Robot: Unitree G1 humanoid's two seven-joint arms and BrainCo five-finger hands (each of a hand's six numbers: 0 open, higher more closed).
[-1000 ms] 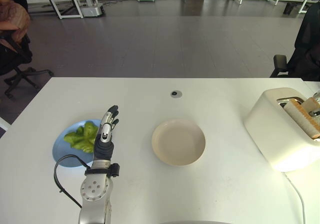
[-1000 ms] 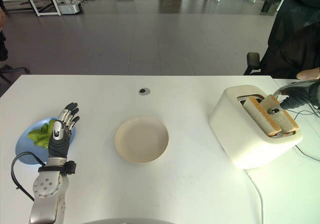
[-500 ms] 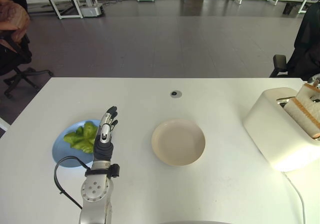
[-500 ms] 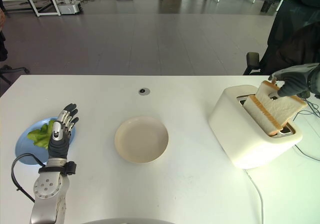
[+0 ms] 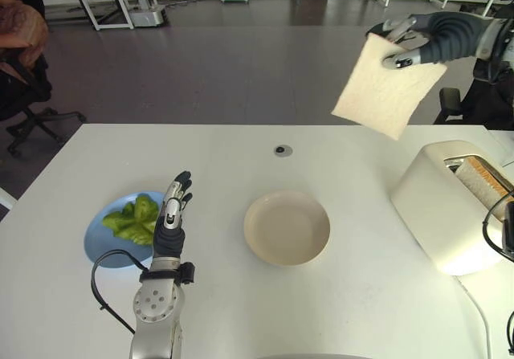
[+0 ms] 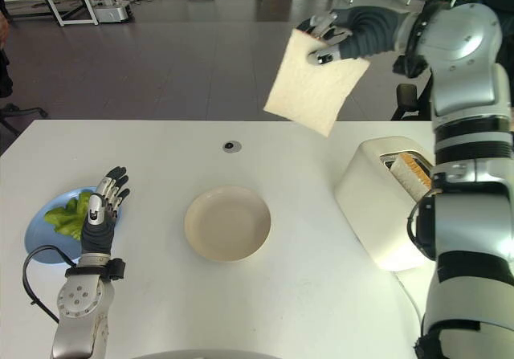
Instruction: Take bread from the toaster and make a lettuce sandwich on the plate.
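Your white table (image 5: pixel 361 311) stands on a grey floor (image 5: pixel 241 62). Your right hand (image 6: pixel 353 34) pinches the top corner of the bread slice (image 6: pixel 313 86), which hangs below it. Your left hand (image 5: pixel 169 218) holds nothing, fingers straight.

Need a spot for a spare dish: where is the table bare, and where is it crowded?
Bare: the stretch between the cream plate and the toaster, and the far strip around the small round insert. Crowded: the left, where the left hand stands beside the blue plate of lettuce.
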